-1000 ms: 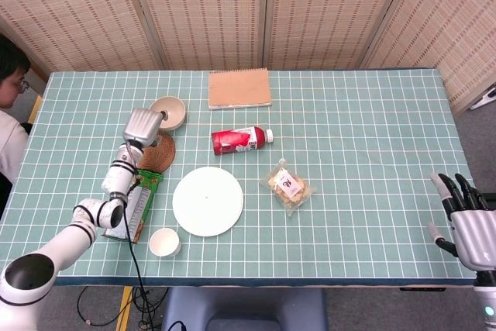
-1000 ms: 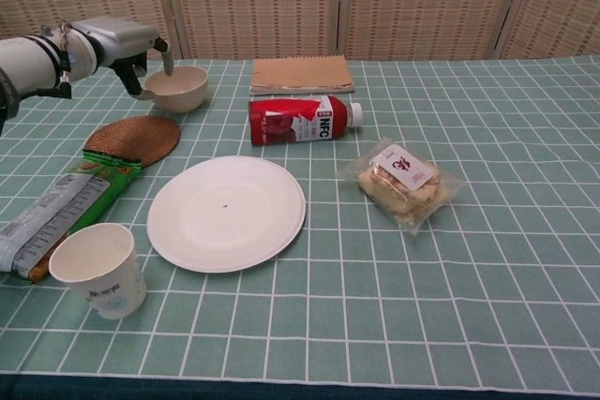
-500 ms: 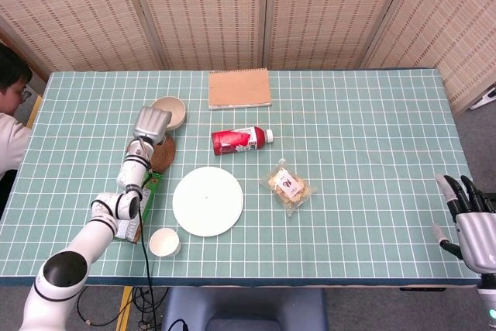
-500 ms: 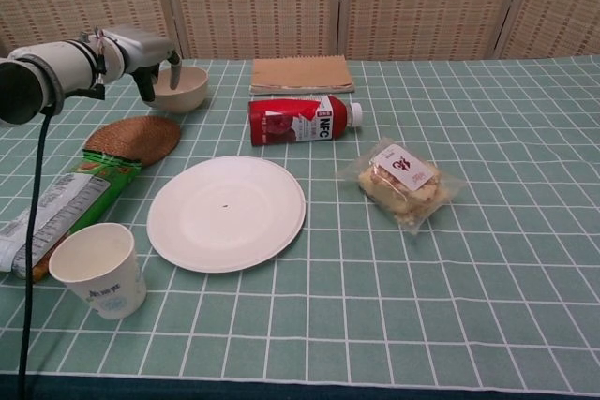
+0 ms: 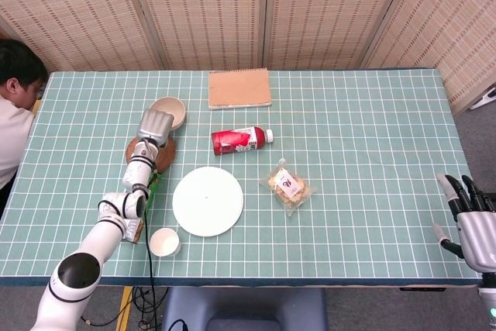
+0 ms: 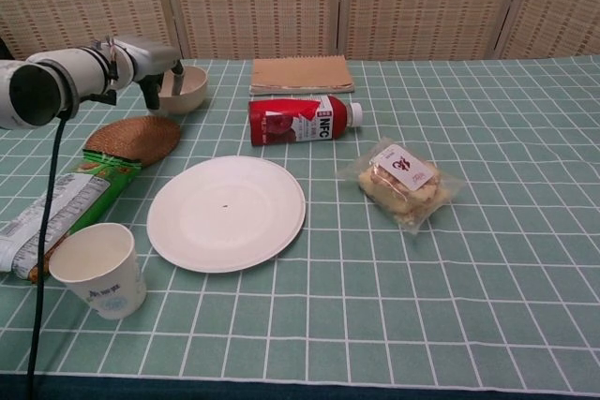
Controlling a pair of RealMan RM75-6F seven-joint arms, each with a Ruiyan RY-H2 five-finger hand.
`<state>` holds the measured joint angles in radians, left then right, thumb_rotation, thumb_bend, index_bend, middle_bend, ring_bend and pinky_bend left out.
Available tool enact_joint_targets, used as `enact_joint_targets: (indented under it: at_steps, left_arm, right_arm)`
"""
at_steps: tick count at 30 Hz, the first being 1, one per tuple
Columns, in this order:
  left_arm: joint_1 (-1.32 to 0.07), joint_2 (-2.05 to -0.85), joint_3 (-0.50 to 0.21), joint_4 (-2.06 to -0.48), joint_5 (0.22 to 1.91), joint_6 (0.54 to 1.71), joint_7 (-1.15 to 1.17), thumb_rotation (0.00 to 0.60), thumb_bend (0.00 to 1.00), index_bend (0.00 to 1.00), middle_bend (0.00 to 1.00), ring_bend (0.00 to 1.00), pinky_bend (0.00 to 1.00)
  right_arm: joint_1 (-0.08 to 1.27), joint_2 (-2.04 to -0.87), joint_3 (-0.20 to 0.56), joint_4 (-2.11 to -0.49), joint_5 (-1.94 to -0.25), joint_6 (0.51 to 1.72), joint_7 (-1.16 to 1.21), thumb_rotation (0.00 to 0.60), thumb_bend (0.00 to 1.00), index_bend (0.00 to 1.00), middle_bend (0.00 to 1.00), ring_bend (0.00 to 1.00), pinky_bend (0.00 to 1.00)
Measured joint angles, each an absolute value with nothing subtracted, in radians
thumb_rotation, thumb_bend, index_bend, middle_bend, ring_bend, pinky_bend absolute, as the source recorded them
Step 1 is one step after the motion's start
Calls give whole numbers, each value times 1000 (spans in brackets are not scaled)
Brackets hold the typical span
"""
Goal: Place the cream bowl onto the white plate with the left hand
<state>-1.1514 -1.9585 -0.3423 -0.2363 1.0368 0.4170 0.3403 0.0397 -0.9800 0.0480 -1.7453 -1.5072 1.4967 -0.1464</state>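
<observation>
Cream bowl (image 6: 185, 89) sits on the counter (image 6: 487, 231) at the far left, and the left robot hand (image 6: 150, 61) is right against its near rim, fingers (image 6: 176, 75) curving down over the bowl's edge; whether they actually grip it cannot be told, since the hand hides the contact in both views. From above, the same left robot hand (image 5: 155, 125) covers the bowl's (image 5: 172, 109) near side. Just below this hand lies a round woven coaster (image 6: 133, 138), and further toward the robot a green snack packet (image 6: 66, 205) and a paper cup (image 6: 97, 269). The white plate (image 6: 226, 212) lies bare, to the right of the coaster and apart from the bowl. Right of the hand lie a red bottle (image 6: 303, 119) on its side, a brown notebook (image 6: 301, 73) behind it, and a wrapped pastry (image 6: 401, 183) further right. The right robot hand (image 5: 468, 216) hangs beyond the counter's near right corner, fingers spread, holding nothing.
</observation>
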Motion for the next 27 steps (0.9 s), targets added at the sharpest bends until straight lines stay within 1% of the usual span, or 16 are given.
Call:
enact_joint_targets:
  at_steps: [5, 13, 27]
  left_arm:
    - [-1166, -1977, -355, -210, 1029, 411, 335, 600, 302, 453, 955, 934, 1000]
    - [-1166, -1989, -353, -196, 1038, 403, 329, 600, 374, 491, 956, 937, 1000]
    - [-1162, -2006, -359, -171, 1048, 420, 315, 600, 397, 555, 960, 940, 1000]
  right_arm:
    - [40, -978, 48, -1747, -1501, 1492, -144, 600, 298, 0, 98, 17, 169]
    - [41, -975, 49, -1745, -1497, 1488, -135, 600, 298, 0, 97, 18, 174]
    - [40, -969, 48, -1748, -1497, 1487, -125, 600, 297, 0, 98, 18, 175]
